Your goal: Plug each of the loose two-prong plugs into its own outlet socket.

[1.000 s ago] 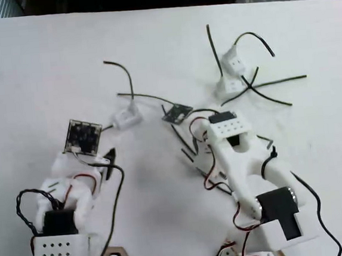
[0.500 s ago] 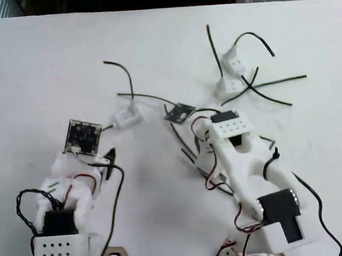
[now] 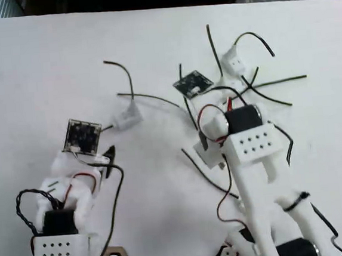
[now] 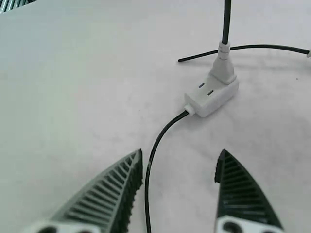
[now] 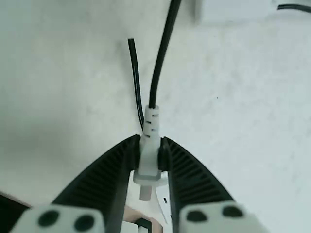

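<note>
One plug point(image 5: 147, 166) clenched in right jaws per wrist view; left jaws released near outlet point(image 4: 213, 97).

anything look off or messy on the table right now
Nothing damaged or spilled. The one untidy spot is the table's far right, where loose black cords cross over each other beside a white outlet. The right gripper is shut on a plug.

High camera is fixed overhead, looking down on the table point(image 3: 33, 56), with both arms based at the frame's bottom edge. Left wrist camera rides low, peering out between the spread fingers of the left gripper point(image 4: 181, 154) at a socket point(image 4: 211, 94). That socket point(image 3: 125, 116) sits mid-table in the high view. Right wrist camera is in tight, staring down past the right gripper point(image 5: 149, 141), clamped on a plug point(image 5: 146, 170).
</note>
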